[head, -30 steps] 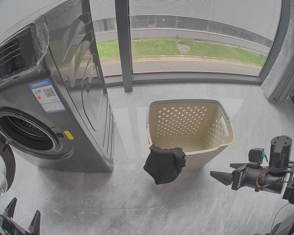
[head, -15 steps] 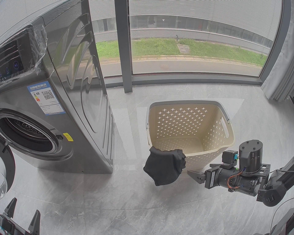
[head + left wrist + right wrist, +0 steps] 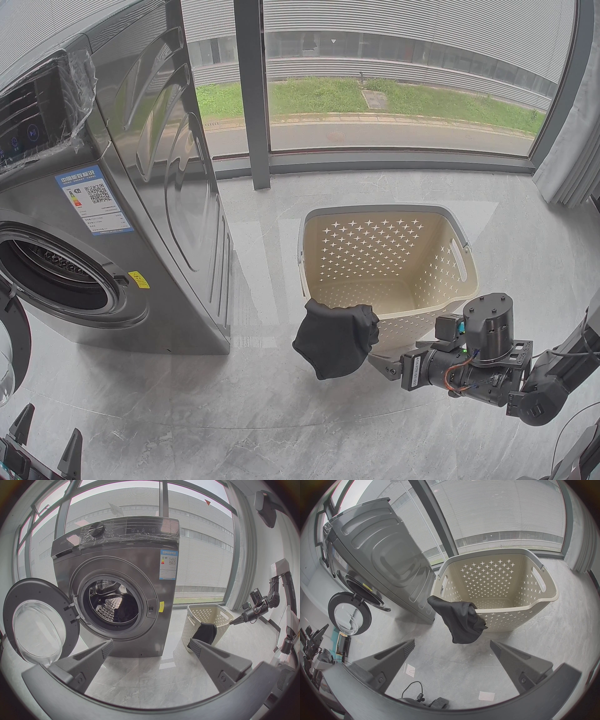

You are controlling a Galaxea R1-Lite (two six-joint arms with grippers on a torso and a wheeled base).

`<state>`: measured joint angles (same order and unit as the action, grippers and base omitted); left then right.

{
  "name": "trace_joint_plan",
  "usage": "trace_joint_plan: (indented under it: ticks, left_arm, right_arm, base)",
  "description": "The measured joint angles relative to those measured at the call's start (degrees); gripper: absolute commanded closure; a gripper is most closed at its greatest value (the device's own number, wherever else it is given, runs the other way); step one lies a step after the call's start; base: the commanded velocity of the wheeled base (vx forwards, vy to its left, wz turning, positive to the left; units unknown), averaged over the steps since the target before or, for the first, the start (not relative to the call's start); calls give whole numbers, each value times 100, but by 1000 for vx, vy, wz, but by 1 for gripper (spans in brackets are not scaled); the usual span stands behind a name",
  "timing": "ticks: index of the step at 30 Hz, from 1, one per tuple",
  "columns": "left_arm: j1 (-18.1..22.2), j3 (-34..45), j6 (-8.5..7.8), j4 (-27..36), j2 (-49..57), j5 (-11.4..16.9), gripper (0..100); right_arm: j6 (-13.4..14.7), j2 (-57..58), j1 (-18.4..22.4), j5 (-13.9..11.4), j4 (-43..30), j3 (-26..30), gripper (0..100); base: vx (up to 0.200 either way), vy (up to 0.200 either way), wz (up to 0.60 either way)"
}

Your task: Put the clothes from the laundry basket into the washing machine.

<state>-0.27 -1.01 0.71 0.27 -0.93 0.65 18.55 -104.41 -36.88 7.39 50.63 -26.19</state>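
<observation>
Meanwhile, at the left of the head view the washer (image 3: 94,250) stands with its door swung open, and the left gripper (image 3: 47,435) keeps to the lower left corner, its fingers spread and holding nothing. At centre the garment (image 3: 336,340) has not moved: it hangs over the near left corner of the basket (image 3: 465,237), outside the wall. The change is on the right: the right gripper (image 3: 382,365) has come in from the right edge and now sits just beside the garment's right side, jaws wide apart and not yet around the cloth. That looks like the approach to a grasp, with the carry to the drum left to do. The garment's long axis runs from the rim down toward the floor, its loose tip pointing at the lower edge of the frame.
</observation>
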Motion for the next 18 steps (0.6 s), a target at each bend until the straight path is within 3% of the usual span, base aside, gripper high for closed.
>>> trace_joint_plan:
  ticks: [18]
  left_arm:
    - [0,0,13,0,0,-5,0]
  right_arm:
    - [286,-512,-179,62,12,-280,0]
  base:
    - [0,0,0]
